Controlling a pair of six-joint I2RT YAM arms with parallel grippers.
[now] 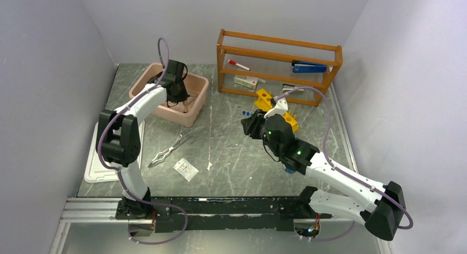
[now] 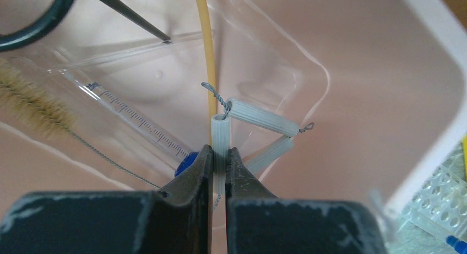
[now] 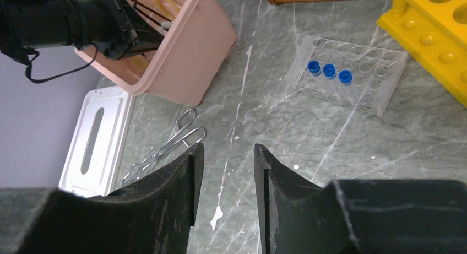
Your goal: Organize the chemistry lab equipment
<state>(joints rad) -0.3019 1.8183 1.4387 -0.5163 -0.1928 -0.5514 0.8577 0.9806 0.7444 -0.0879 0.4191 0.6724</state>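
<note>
Within the pink bin point(image 1: 193, 108), downturned left claw point(image 2: 219, 155) tight on ribbed triangle point(image 2: 259, 117).

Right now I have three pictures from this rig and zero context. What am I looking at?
The machine is two white robot arms, a left arm and a right arm, bolted at the near edge of the table. The overhead picture comes from a fixed camera above and behind them. The other two come from a camera on each wrist, looking past that arm's own two-finger tool.

The left tool reaches into the pink bin and is shut on a wire triangle sleeved in ribbed white tubes. The right tool is open, holding nothing, above the table.

On the table lie silvery tongs, a clear rack with three blue-capped tubes, a yellow rack and a wooden shelf.
</note>
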